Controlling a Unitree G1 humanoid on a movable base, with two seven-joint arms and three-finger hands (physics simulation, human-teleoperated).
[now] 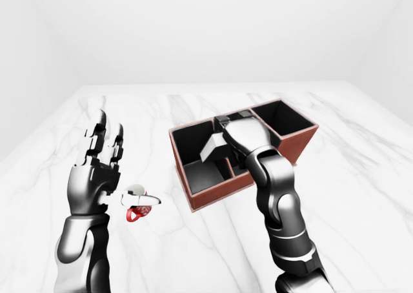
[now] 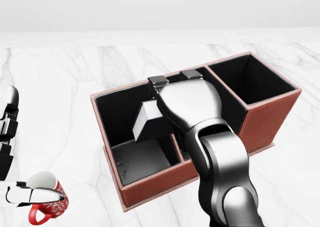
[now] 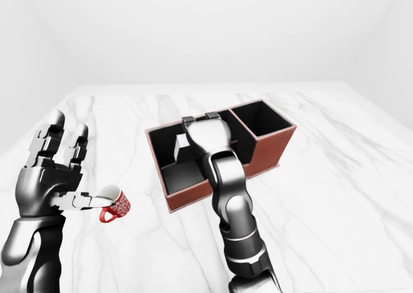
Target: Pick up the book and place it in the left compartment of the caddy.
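Right hand [image 2: 167, 99] gripping grey book [image 2: 146, 118] over caddy [image 2: 265, 119] — left hand [image 1: 97, 157] fingers spread, holding nothing, beside mug [image 3: 116, 206]

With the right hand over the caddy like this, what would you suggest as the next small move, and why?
Probably lower the right hand a little, then open the fingers. It holds the grey book tilted over the left compartment of the caddy, apparently not yet resting on its floor. The left hand is open, away beside the mug.

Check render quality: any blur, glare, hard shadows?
Head view: sharp, no blur; glossy highlights on the right hand; caddy interior near-black, detail lost. Eye views: flat even light, faint shadow under the mug, white walls nearly washed out.
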